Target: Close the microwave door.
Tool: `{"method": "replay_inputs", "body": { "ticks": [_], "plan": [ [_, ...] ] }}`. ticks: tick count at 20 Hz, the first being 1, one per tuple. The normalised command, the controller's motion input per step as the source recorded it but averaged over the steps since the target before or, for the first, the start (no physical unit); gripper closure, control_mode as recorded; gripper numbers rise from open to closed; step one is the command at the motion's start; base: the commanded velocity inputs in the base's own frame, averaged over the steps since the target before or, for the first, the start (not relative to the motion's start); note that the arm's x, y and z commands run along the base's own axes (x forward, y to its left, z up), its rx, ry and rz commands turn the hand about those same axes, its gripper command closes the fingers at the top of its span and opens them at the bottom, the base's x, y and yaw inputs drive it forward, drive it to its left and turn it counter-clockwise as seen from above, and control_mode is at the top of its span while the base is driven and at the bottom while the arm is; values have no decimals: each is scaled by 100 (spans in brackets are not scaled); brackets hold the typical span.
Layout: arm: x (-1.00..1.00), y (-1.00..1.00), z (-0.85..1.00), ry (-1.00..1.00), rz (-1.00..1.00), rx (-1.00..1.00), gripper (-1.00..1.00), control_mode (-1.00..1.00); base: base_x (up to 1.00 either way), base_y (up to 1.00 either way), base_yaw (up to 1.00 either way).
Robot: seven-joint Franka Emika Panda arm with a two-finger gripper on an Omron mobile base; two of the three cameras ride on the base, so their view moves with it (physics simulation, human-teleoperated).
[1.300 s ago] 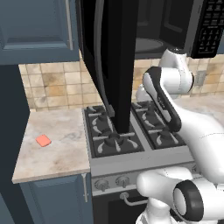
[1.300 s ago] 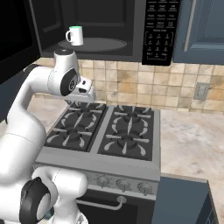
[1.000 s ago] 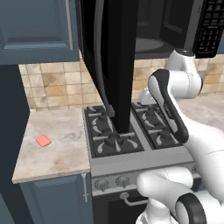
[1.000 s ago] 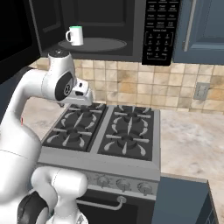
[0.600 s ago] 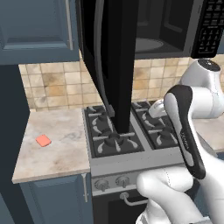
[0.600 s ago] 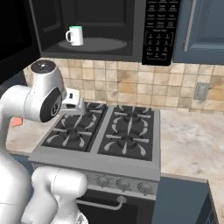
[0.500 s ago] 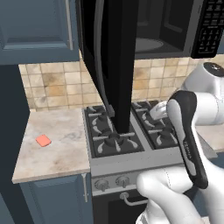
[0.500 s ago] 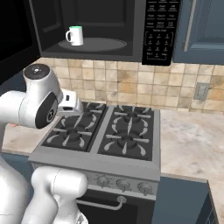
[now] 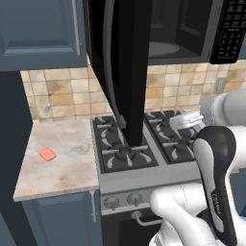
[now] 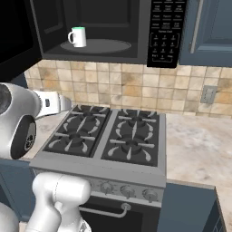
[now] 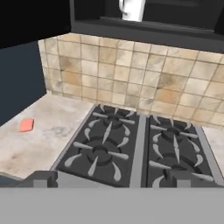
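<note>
Glossy black microwave door with its long curved bar handle [image 9: 126,67] stands swung wide, edge-on above the black four-burner gas stove [image 10: 113,136]. Wide black microwave [image 10: 118,31] sits open above that stove, white mug [image 10: 78,37] inside. My claw [image 9: 188,119] hovers in front of the stove; I cannot tell its spread. Small orange pad [image 9: 47,154] lies on the marble surface [image 9: 62,163] left of the stove.

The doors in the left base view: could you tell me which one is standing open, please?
The microwave door, the glossy black panel with the long curved bar handle, swung out edge-on over the stove. The blue cabinet door beside it, with the thin metal handle, sits flush and shut.
</note>
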Motion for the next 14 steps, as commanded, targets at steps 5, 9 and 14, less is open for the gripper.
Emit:
{"method": "replay_inputs", "body": {
  "ticks": [5,9,14],
  "plan": [
    [-34,25,44,-27,0,0,-100,-100,0,0,0],
    [-40,32,29,-30,0,0,-100,-100,0,0,0],
    [-44,38,33,-35,0,0,-100,-100,0,0,0]
  ]
}}
